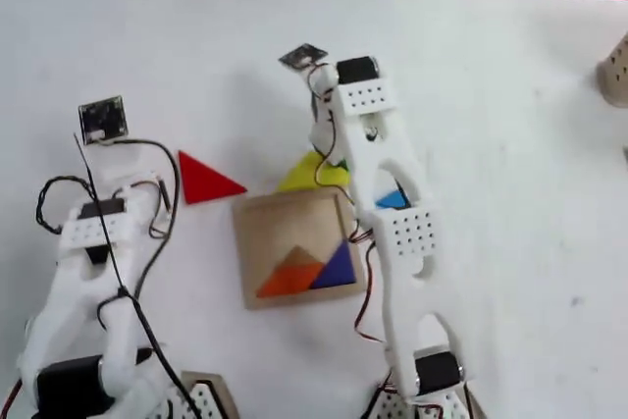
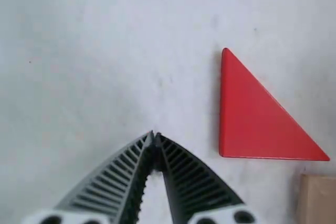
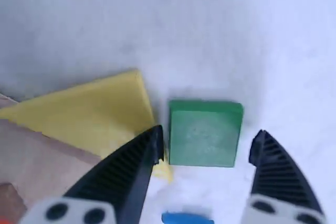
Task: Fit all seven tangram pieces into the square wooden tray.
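Note:
The square wooden tray lies mid-table and holds an orange piece and a dark blue triangle. A red triangle lies on the table left of the tray, with the tray corner beside it. My left gripper is shut and empty, beside the red triangle. A yellow triangle rests partly on the tray's far rim. My right gripper is open, its fingers on either side of the green square. A light blue piece lies under that arm.
A small dark board on wires lies at the left, another beyond the right arm. A perforated wooden object stands at the far right edge. Open white table spreads to the right and far side.

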`<state>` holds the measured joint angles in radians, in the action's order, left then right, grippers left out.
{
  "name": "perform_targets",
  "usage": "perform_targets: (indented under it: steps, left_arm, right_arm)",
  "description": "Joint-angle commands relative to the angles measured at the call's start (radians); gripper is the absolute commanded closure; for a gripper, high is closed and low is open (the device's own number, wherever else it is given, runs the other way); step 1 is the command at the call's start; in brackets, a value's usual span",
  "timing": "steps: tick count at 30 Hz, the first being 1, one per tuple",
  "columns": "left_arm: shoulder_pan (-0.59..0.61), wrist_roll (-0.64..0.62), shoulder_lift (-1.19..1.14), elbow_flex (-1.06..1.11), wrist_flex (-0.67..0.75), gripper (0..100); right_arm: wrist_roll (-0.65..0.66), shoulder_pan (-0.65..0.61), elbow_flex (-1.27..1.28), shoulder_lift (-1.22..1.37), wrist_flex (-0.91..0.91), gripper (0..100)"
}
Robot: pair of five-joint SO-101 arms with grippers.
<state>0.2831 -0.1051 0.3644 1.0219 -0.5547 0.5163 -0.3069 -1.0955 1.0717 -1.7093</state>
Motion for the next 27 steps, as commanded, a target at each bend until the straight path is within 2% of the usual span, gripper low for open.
perform_targets:
  steps: [1,7,16,21,27]
  left_arm:
    - [-0.013,0.006,0.007,-0.005,0.005,98]
    - [-0.013,0.006,0.007,-0.003,0.005,98]
    - [-0.013,0.006,0.007,-0.003,0.005,98]
    - [-0.013,0.006,0.007,-0.003,0.005,98]
    - [-0.013,0.006,0.007,-0.005,0.005,98]
  right_arm:
    - [0.064,0.035,-0.029,0.012,0.012,73.3]
    - [0.081,0.051,-0.029,0.031,0.01,74.6]
    - [0.077,0.07,-0.029,0.031,0.039,97.2]
    - [0.072,0.101,-0.066,0.012,0.03,98.1]
    - [-0.11,0.097,-0.132,-0.134,-0.015,98.1]
